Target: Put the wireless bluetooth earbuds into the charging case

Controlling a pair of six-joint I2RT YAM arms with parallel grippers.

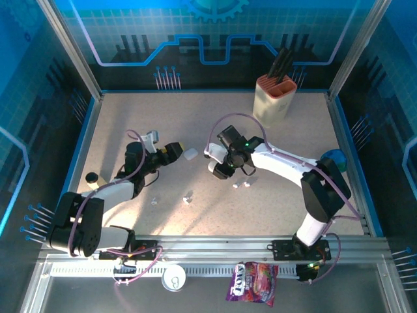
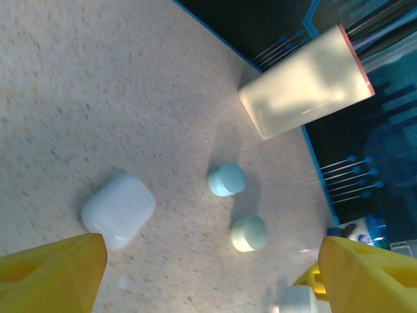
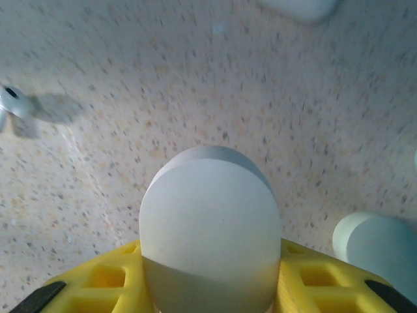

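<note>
Right claw (image 3: pixel 210 283) tight around pale smooth oval case (image 3: pixel 208 215); left claw (image 2: pixel 212 274) wide over glossy rounded white case (image 2: pixel 118 210), speckled table (image 2: pixel 98 78)

We are looking at a speckled beige table (image 1: pixel 195 124); a knife block (image 1: pixel 274 98) is standing at its far side; a white case (image 1: pixel 190 154) and scattered tiny earbuds (image 1: pixel 187 197) are lying mid-table, apart
</note>
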